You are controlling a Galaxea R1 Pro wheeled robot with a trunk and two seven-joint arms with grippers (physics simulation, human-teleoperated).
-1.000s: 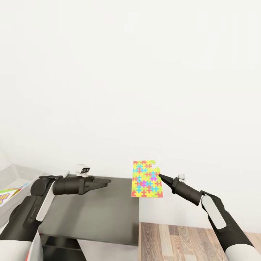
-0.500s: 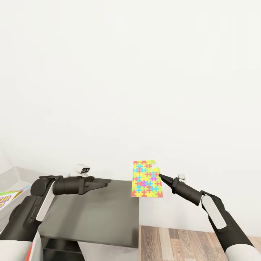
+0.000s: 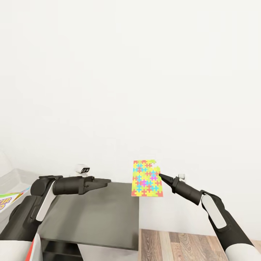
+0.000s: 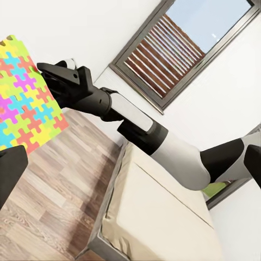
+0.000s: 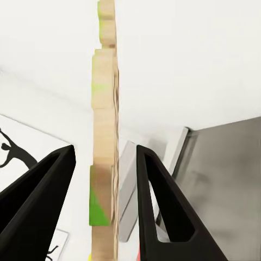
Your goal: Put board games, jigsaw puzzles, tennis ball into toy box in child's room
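The right gripper (image 3: 160, 175) pinches one jigsaw puzzle (image 3: 146, 179) upright—not yet boxed. The left gripper (image 3: 107, 181) carries nothing; open or closed—I cannot tell.

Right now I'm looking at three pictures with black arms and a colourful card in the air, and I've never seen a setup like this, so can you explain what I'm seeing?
These are simulator renders of a wheeled robot with two arms. The large picture comes from a camera on its head, looking forward and down over both arms. The other two come from cameras near each arm's tool, looking along its two fingers.

The colourful card is a jigsaw puzzle, a thin sheet of interlocking pieces. The right tool holds it upright by one edge in the air; the right wrist view shows the sheet edge-on between the two black fingers. The left tool carries nothing and hangs over a dark-grey cabinet top.

The left wrist view looks across at the right arm and puzzle, with a beige bed, wood floor and a window behind.
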